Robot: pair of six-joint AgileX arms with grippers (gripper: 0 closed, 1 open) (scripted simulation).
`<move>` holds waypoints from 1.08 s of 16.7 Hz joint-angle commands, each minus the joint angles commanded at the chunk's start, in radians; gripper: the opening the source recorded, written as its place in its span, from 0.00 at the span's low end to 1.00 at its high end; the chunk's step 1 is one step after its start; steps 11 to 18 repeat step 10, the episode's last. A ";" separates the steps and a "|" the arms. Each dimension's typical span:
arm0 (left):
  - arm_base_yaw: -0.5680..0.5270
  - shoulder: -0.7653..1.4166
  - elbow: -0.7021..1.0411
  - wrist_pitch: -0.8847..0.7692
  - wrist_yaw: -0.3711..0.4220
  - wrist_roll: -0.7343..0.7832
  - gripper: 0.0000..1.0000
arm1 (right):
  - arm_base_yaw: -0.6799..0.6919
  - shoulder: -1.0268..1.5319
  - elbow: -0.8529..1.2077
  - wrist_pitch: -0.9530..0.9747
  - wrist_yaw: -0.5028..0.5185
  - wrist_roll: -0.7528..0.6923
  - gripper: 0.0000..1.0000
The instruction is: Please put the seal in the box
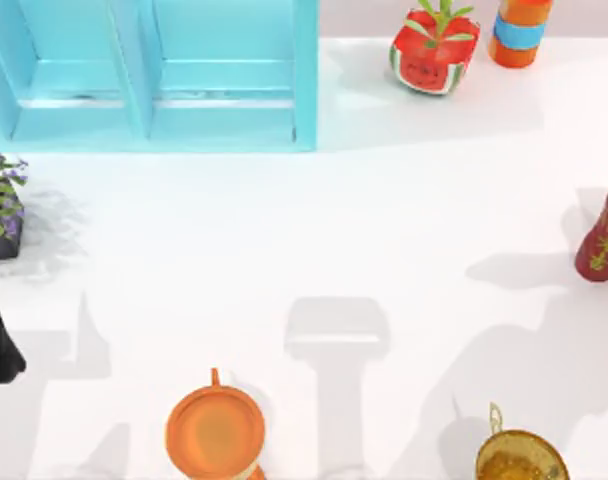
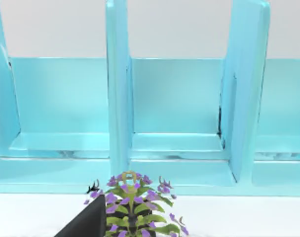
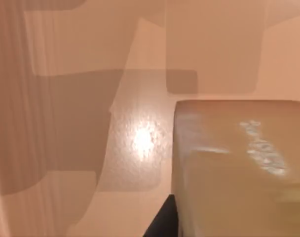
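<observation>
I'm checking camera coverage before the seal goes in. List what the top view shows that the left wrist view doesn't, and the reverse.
Top view, not left wrist: watermelon planter, orange-and-blue can, red bottle, orange cup, gold strainer. Left wrist, not top: the compartments' back walls seen face-on. Both: the blue box and the purple-flowered plant.
</observation>
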 joint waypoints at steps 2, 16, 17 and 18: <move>0.000 0.000 0.000 0.000 0.000 0.000 1.00 | 0.000 0.000 0.000 0.000 0.000 0.000 0.83; 0.000 0.000 0.000 0.000 0.000 0.000 1.00 | 0.000 0.000 0.000 0.000 0.000 0.000 1.00; 0.000 0.000 0.000 0.000 0.000 0.000 1.00 | 0.000 0.000 0.000 0.000 0.000 0.000 1.00; 0.000 0.000 0.000 0.000 0.000 0.000 1.00 | 0.000 0.000 0.000 0.000 0.000 0.000 1.00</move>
